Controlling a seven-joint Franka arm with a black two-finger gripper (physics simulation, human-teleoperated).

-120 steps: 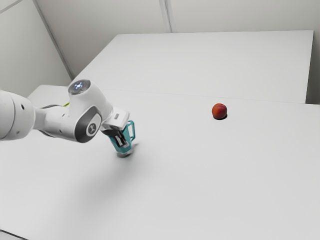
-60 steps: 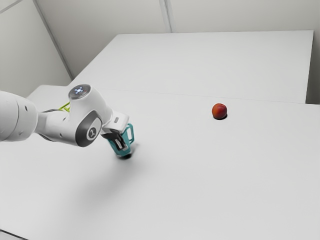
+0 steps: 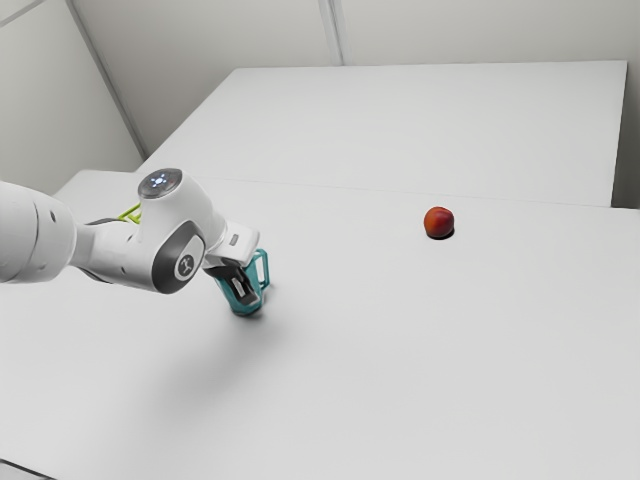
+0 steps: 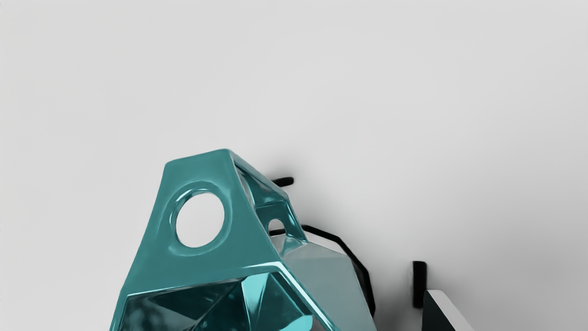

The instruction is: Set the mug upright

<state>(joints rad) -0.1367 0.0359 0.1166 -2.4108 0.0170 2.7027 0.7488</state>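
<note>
Pale walls (image 3: 480, 30) stood behind the white desk (image 3: 450, 360), whose thin seam (image 3: 400, 193) crossed its far part. Your arm (image 3: 120, 245) entered from the exterior view's left. The teal mug (image 3: 242, 309) was near upright, mouth upward, well in from the desk's far edge and toward the exterior view's left; its handle (image 3: 266, 268) pointed to the exterior view's right. Whether its base lay flat, you could not tell. Your fingers (image 3: 242, 290) were at the mug's body; you could not tell whether they gripped it or stood apart. A red-orange fruit (image 3: 439, 222) lay near the seam, well apart from the mug.
</note>
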